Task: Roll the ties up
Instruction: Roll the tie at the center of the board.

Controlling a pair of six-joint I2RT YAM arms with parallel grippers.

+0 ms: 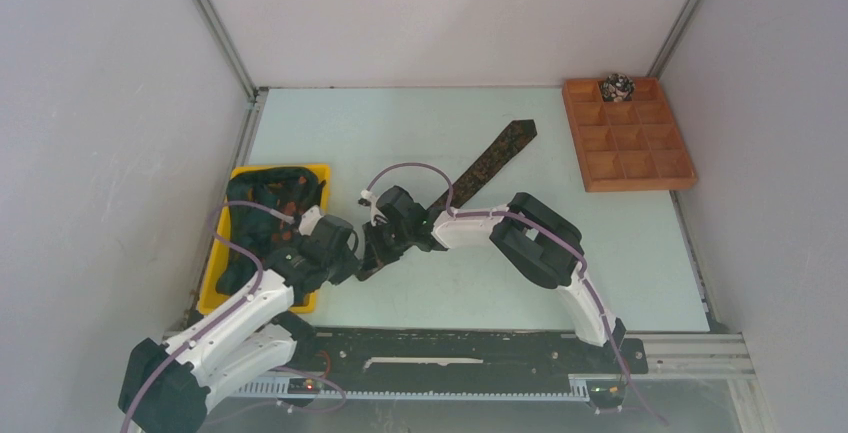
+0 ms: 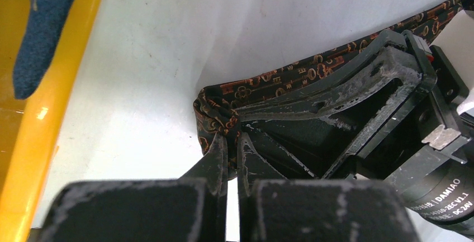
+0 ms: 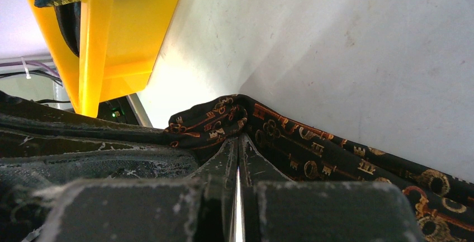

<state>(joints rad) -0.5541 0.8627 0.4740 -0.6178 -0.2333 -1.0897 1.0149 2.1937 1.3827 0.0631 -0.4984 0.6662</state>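
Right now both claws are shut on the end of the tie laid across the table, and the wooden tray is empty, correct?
The wooden tray is not empty: the top external view shows a rolled tie in its far row. The left claw and right claw are shut on the end of the laid-out tie.

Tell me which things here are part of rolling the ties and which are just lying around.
Part of the job:
- tie on the table, near end pinched by left gripper and right gripper
- rolled tie in the wooden tray
- heaped ties in the yellow bin

Just there:
- the bin and tray themselves, holders only
- purple cables
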